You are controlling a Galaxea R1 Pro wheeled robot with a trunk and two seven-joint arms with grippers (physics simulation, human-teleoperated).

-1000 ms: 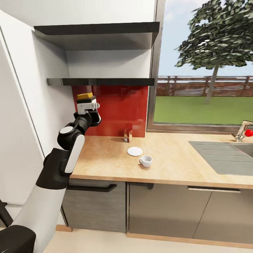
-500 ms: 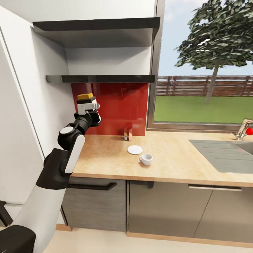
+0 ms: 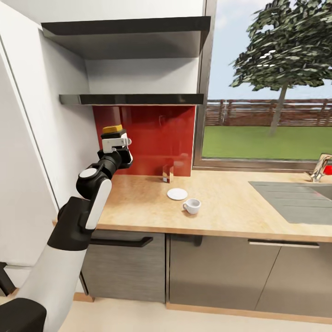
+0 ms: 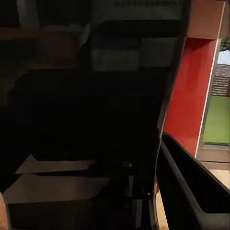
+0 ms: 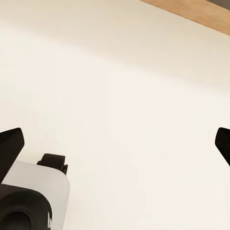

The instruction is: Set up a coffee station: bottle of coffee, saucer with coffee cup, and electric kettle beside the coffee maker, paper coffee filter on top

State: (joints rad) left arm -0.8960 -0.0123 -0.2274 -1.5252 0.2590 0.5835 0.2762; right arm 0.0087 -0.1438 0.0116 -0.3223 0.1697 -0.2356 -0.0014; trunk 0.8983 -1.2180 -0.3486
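My left gripper (image 3: 115, 141) is shut on the bottle of coffee (image 3: 112, 128), whose yellow cap sticks up above the fingers. It hangs in front of the red backsplash, below the lower kitchen shelf (image 3: 133, 98) and above the left end of the kitchen countertop (image 3: 230, 212). In the left wrist view the dark bottle (image 4: 96, 120) sits close against one finger (image 4: 191, 187). The white saucer (image 3: 177, 194) lies on the countertop with the white coffee cup (image 3: 192, 205) beside it, off the saucer. My right gripper (image 5: 115, 143) is open over pale floor. The coffee maker and electric kettle are out of view.
A small brown and white object (image 3: 168, 173) stands at the backsplash behind the saucer. A grey sink (image 3: 295, 198) with a faucet (image 3: 320, 168) takes the counter's right side. A white wall panel (image 3: 27, 175) stands left of my arm.
The view has shifted slightly. My left gripper has come down a little from the lower shelf with the bottle still in it. Saucer and cup have not moved.
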